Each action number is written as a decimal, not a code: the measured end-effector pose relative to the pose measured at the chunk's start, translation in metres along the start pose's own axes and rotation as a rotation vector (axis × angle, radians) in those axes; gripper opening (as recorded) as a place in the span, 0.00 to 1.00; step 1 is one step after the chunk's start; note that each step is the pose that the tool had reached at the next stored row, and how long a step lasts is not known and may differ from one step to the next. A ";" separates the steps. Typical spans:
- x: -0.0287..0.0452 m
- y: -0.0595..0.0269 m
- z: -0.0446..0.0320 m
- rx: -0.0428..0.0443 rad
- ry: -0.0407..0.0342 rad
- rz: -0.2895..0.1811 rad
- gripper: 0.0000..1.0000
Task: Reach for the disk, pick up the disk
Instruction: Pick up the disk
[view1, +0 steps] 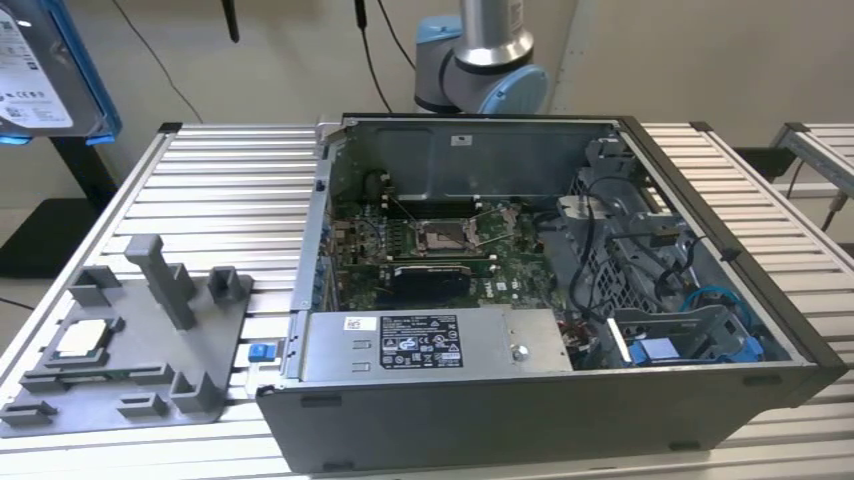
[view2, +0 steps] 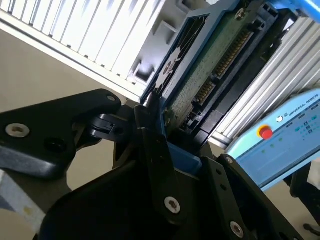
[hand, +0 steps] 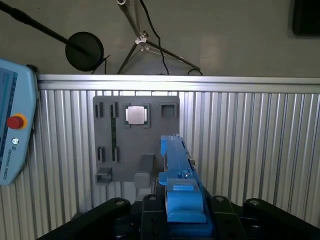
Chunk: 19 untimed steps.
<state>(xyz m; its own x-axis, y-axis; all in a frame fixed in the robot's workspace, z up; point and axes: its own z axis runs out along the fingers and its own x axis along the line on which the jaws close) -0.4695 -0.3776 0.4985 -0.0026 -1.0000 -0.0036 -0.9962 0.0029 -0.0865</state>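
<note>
In the exterior view the disk (view1: 38, 70) hangs in the upper corner at the exterior view's left, well above the table (view1: 227, 190). Its white label faces the camera and a blue rail runs down its edge. An open case (view1: 534, 420) stands on the table. Just beside it, on the exterior view's left, lies a grey fixture (view1: 134, 340) with a chip (view1: 80, 337) seated in it. The arm (view1: 481, 60) rises behind the case.

In the second wrist view the gripper (view2: 180, 150) is clamped on the disk (view2: 210, 65). The disk's green circuit-board side shows, and a black finger (view2: 150, 135) presses against its edge. The table's slats (view2: 90, 35) lie beyond, with a blue pendant (view2: 285, 135) off to one side.

In the first wrist view the disk (hand: 175, 160) is seen edge-on, its blue rail gripped between the jaws of the gripper (hand: 184, 205). Below it lie the fixture (hand: 125, 145), the chip (hand: 136, 114) and the table (hand: 250, 140). The pendant (hand: 12, 130) sits at the table's edge.
</note>
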 end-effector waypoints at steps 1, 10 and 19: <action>0.0000 -0.0041 0.0004 0.0001 0.0000 0.000 0.00; -0.0001 -0.0443 0.0039 -0.0001 0.0000 0.000 0.00; -0.0002 -0.0853 0.0075 -0.0004 -0.0001 0.000 0.00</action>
<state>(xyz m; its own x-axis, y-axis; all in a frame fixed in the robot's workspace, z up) -0.3839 -0.3776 0.4984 -0.0025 -1.0000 -0.0036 -0.9963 0.0028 -0.0862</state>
